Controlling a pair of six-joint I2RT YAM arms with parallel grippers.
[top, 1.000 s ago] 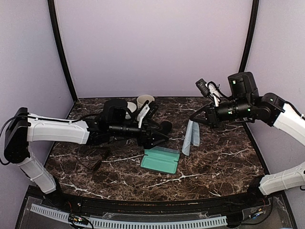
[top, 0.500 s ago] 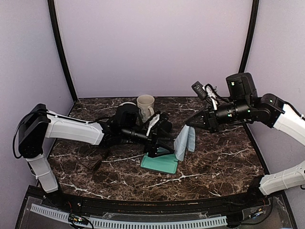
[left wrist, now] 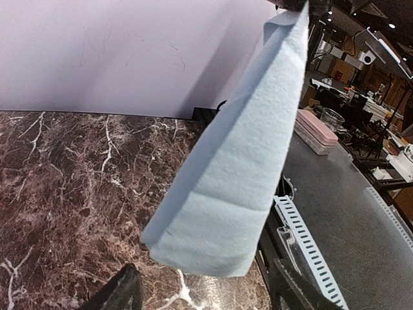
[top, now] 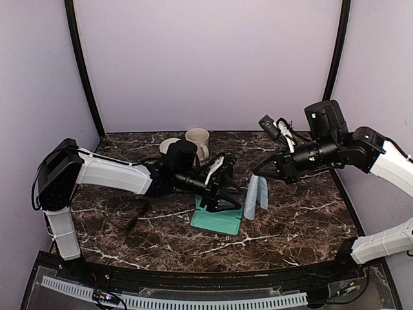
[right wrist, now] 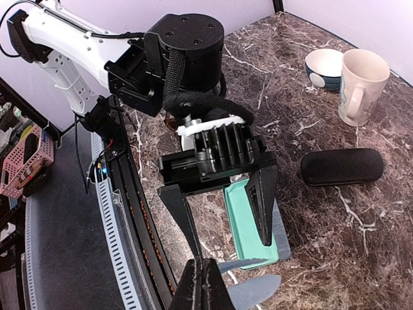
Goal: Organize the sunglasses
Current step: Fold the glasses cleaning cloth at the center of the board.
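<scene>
Right claw (right wrist: 205, 272) pinches cloth (left wrist: 239, 161); left claw (left wrist: 205, 290) seemingly half-open

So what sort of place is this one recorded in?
Probably a robotics lab booth: a marble-look tabletop walled by plain lilac panels, with cluttered workbenches visible beyond it in the left wrist view.

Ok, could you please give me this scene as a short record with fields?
left gripper: open, over the green case, holding nothing
right gripper: shut on the top of the cloth
cloth: light blue, folded, hanging in front of the left fingers
green case: open, flat on the marble
black case: closed, lying near the mug
mug and bowl: side by side at the back
sunglasses: one dark pair, faint, left of the green case
</scene>
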